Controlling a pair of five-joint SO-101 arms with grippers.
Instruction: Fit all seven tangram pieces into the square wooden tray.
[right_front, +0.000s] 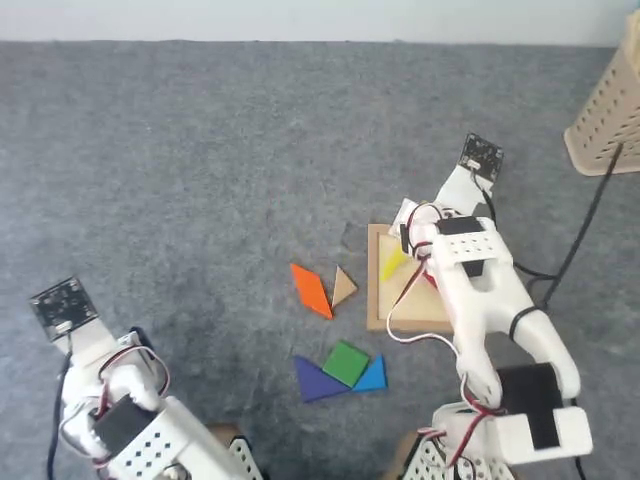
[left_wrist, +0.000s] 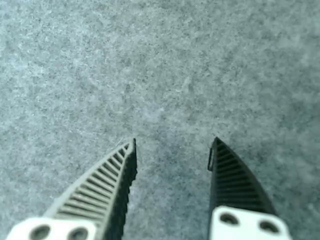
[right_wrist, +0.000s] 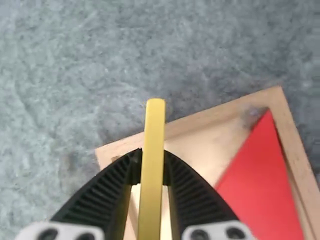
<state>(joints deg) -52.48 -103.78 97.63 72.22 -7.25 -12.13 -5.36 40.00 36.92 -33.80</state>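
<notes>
Tangram pieces are sitting mid-table and toward the right on a grey felt surface (right_front: 200, 150), five of them loose outside the tray. Far left, the left arm (right_front: 120, 400) is sitting low at the near edge. The left gripper (left_wrist: 174, 142) is hanging wide apart over bare felt, gripping nothing. Moving right, an orange parallelogram (right_front: 311, 289) is lying flat, with a tan triangle (right_front: 343, 287) just beside it, seemingly touching at one edge. Nearer the arms, three pieces are clustering together: a purple triangle (right_front: 315, 381), a green square (right_front: 346, 362) against it, and a blue triangle (right_front: 372, 376) against the square. Next right, the square wooden tray (right_front: 378, 300) is lying flat, with the right arm (right_front: 480, 290) covering its far side from above. The right gripper (right_wrist: 152, 152) is clamping a yellow piece (right_wrist: 152, 165) on edge, both fingers pressing its faces. It is holding the piece upright over a tray corner; whether the piece is touching the tray floor cannot be told. A red triangle (right_wrist: 260, 175) is lying flat inside the tray, one tip tucking into a corner. Far right, a beige perforated object (right_front: 610, 110) is standing at the table edge, with the right arm's black cable (right_front: 590, 220) passing in front of it.
</notes>
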